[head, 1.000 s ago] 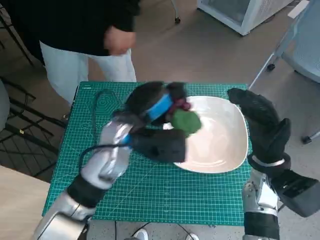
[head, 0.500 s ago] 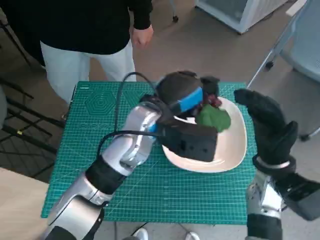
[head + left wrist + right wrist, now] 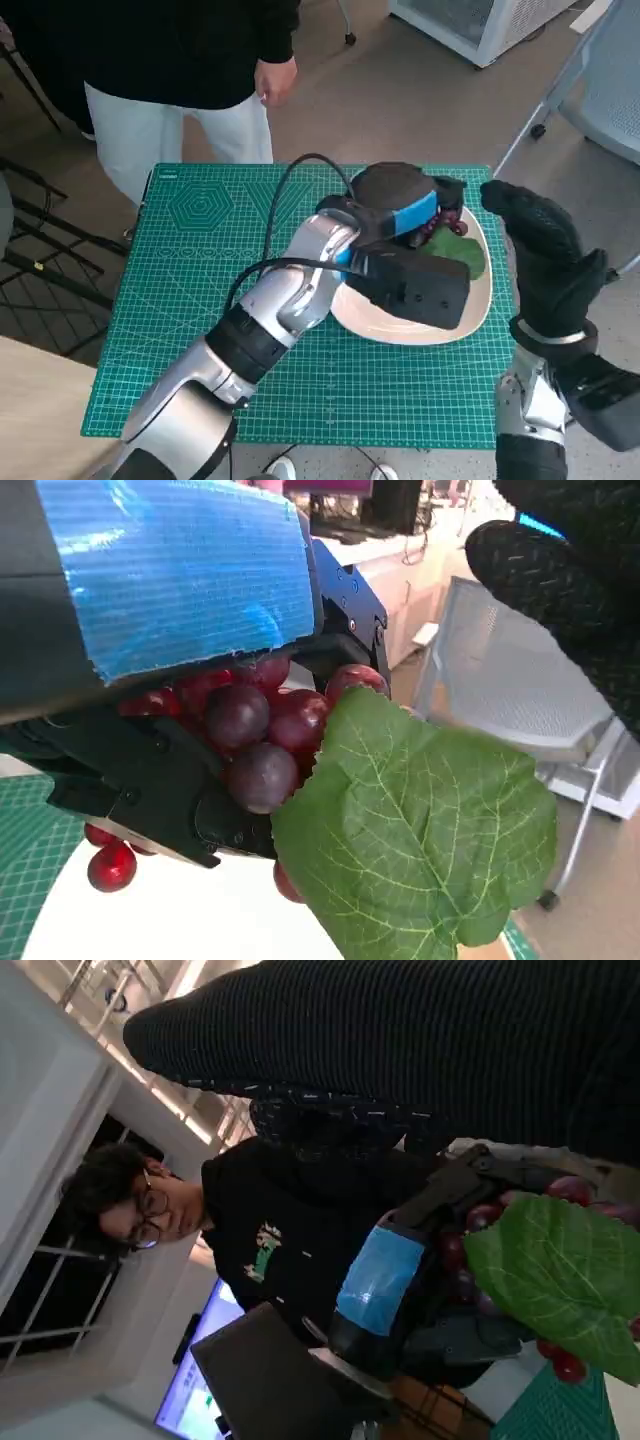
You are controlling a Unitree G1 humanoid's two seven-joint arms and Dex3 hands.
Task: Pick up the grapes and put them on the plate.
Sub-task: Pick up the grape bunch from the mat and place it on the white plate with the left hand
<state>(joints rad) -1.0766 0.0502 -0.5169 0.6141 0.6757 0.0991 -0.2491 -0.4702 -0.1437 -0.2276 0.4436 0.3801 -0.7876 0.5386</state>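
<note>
The black left hand with blue tape over its back (image 3: 405,212) grips a bunch of dark red grapes with a broad green leaf (image 3: 300,770) — the left wrist view shows its black fingers (image 3: 150,790) wrapped round the berries, the leaf hanging free beyond them. In the head view the hand and its load sit over the far part of the white oval plate (image 3: 400,330), with the leaf (image 3: 462,257) spread above the plate's white surface. Whether the grapes touch the plate cannot be told; a few loose-hanging berries in the left wrist view dangle close to the white surface, yet the bunch itself looks held up off it.

The right hand in the black knitted glove (image 3: 545,255) stands just beside the plate's right rim, upright, fingers extended and holding nothing.

The plate lies on the green gridded cutting mat (image 3: 200,260). Beyond the mat's far edge stands a person in a black top and pale trousers (image 3: 180,70), a hand (image 3: 275,80) hanging at the side.

As for progress, the pick-up looks done and the carry has reached the plate. What seems left is to lower the bunch onto the plate, loosen the fingers, and draw the left hand away — the leaf could snag on the fingers as they part.
</note>
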